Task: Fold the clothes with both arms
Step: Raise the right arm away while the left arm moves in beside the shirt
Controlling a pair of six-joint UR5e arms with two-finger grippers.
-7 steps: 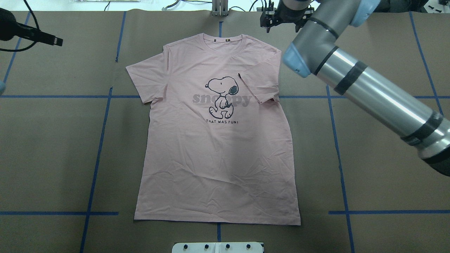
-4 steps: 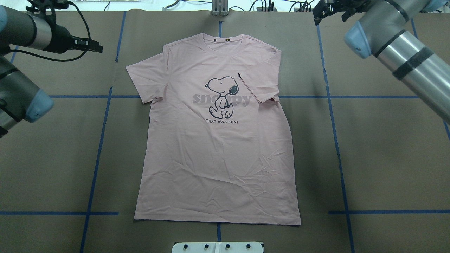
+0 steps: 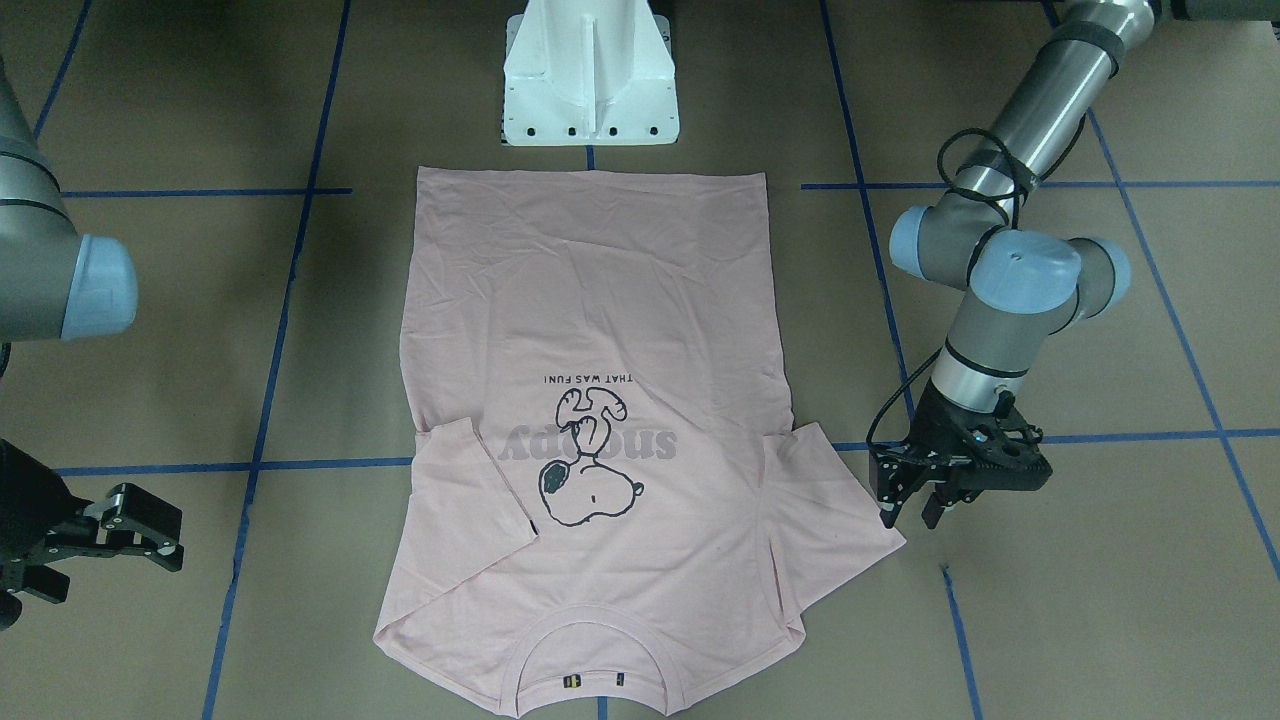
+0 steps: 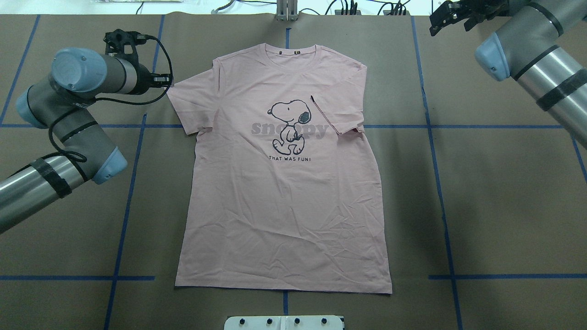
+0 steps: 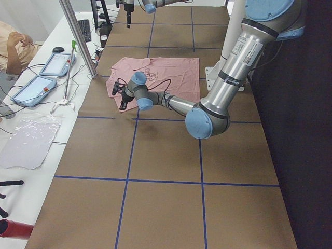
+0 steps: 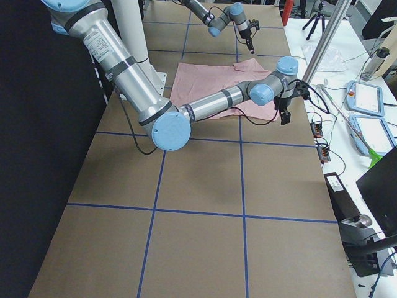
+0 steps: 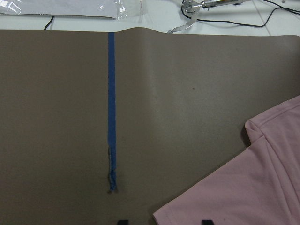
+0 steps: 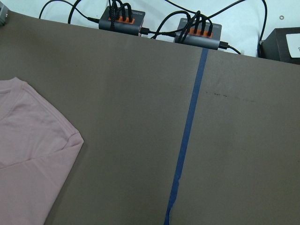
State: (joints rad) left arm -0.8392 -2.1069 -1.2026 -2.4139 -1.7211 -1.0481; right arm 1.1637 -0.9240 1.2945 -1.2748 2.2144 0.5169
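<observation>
The pink T-shirt [image 4: 284, 206] is lying flat in the middle of the brown counter [image 4: 504, 206]. Its front is facing up. The dog drawing [image 4: 289, 126] and the grey letters are showing on the chest. The neck is pointing away from the robot. The bottom edge is lying near the white stand [image 3: 590, 80].

The sleeve on the robot's right side is lying folded in over the chest. Its small black tag [image 4: 312, 97] is sitting just beside the dog's head. The other sleeve [image 4: 183, 103] is lying spread out flat on the counter.

The left arm [image 4: 69, 133] is reaching in from the side. The left pincer [image 3: 908, 510] is hanging just beside the end of the spread sleeve. It is about half open and is holding nothing. In the left wrist view its two fingertips [image 7: 123, 221] are peeking in at the bottom edge, with the sleeve's corner between them.

The right arm [image 4: 541, 68] is reaching toward the far corner of the counter. The right pincer [image 3: 150, 530] is hanging well apart from the shirt. It is looking spread, and it is holding nothing.

Blue tape lines [image 4: 440, 183] are crossing the counter. In the right wrist view two small cable boxes [image 8: 122, 18] are sitting at the counter's edge.
</observation>
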